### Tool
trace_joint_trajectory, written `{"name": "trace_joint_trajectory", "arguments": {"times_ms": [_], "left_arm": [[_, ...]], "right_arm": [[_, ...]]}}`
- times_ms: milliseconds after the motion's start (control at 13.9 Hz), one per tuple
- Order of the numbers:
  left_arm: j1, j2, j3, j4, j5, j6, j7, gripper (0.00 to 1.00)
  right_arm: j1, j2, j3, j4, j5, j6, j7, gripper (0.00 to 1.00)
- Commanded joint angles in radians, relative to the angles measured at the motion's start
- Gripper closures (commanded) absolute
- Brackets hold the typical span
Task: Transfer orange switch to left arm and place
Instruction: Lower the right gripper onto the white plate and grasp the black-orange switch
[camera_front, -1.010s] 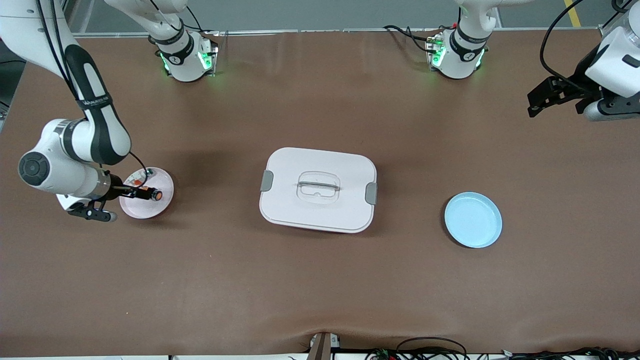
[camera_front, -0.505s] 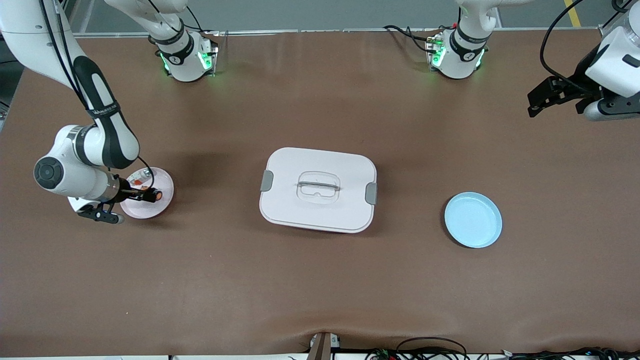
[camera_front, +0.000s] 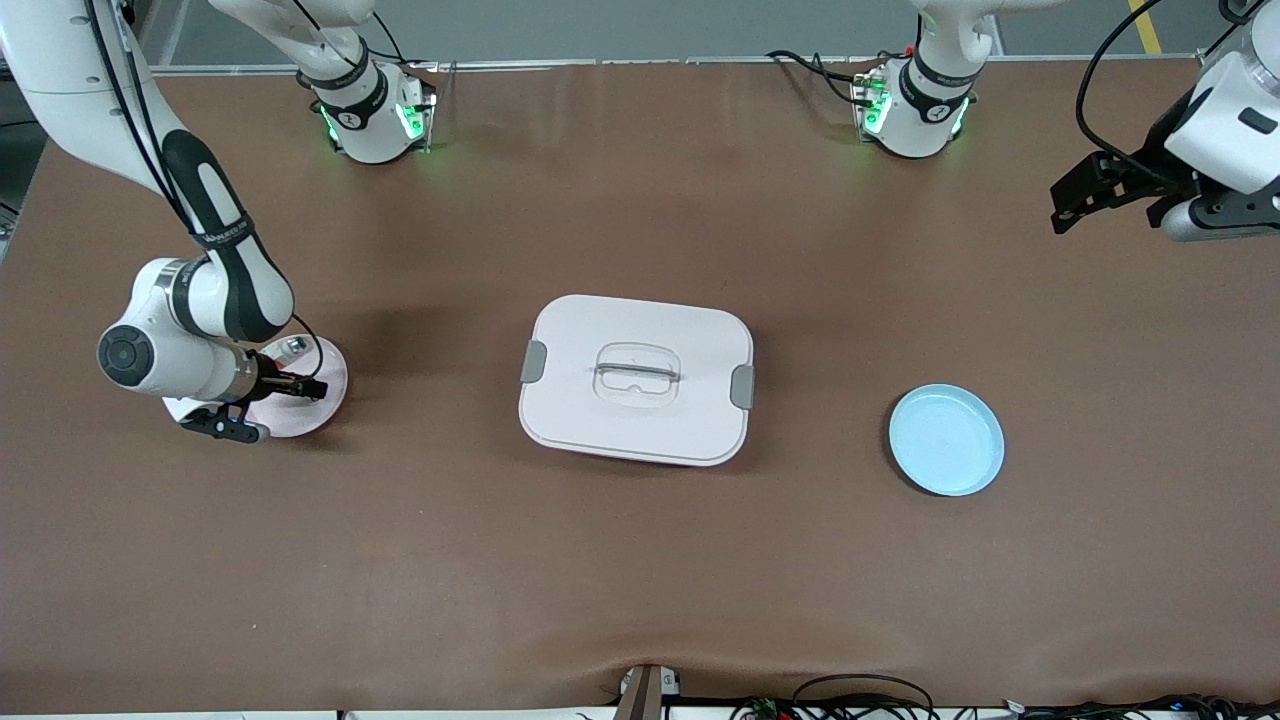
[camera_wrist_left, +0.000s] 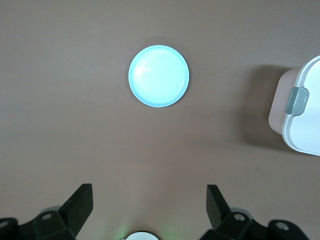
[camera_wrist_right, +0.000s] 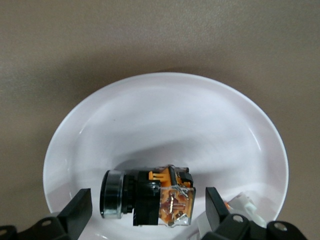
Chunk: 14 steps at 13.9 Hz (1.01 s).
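Brown table (camera_front: 640, 560); right end effector (camera_wrist_right: 145, 207) spread around orange switch (camera_wrist_right: 147, 197); left end effector (camera_wrist_left: 150, 207) released, waiting.

front view: high above the table, facing both arm bases; takes in the box (camera_front: 636, 379), pink plate (camera_front: 318, 408) and light-blue plate (camera_front: 946, 440).
left wrist view: looks straight down from well above the table, past the spread fingers of the left gripper (camera_wrist_left: 150, 207).
right wrist view: close, low over the pink plate (camera_wrist_right: 165, 125), between the spread fingers of the right gripper (camera_wrist_right: 145, 210).
shared, front and left wrist: light-blue plate (camera_wrist_left: 159, 76), one box end (camera_wrist_left: 300, 112).
shared, front and right wrist: pink plate.
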Motion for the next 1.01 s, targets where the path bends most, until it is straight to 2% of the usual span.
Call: {"name": "trace_joint_trajectory", "arguments": {"times_ms": [0,289,361,433,649,721,866,938], "left_arm": [[-0.003,0.012,0.002,0.027,-0.013,-0.019,0.012,0.00],[0.000,0.034,0.002,0.031,-0.015,-0.019,0.011,0.00],[0.001,0.043,0.002,0.031,-0.015,-0.019,0.008,0.00],[0.001,0.045,0.002,0.031,-0.021,-0.017,0.008,0.00],[0.006,0.052,0.005,0.031,-0.203,-0.007,0.003,0.00],[0.004,0.051,-0.002,0.030,-0.226,0.007,0.001,0.00],[-0.006,0.055,-0.008,0.027,-0.272,0.027,0.003,0.00],[-0.008,0.065,-0.011,0.024,-0.317,0.044,0.011,0.00]], "right_arm": [[-0.010,-0.004,0.009,-0.015,0.016,0.006,-0.003,0.00],[-0.008,0.000,0.009,-0.018,0.016,0.012,-0.004,0.00],[-0.008,0.000,0.009,-0.018,0.016,0.012,-0.004,0.06],[-0.008,0.000,0.009,-0.018,0.016,0.011,-0.004,0.19],[-0.007,0.003,0.009,-0.014,0.016,0.011,-0.004,0.60],[-0.007,0.003,0.009,-0.012,0.016,0.011,-0.004,0.72],[-0.007,0.003,0.010,-0.011,0.016,0.008,-0.004,0.85],[-0.007,0.002,0.010,-0.008,0.016,0.005,-0.006,0.86]]}}
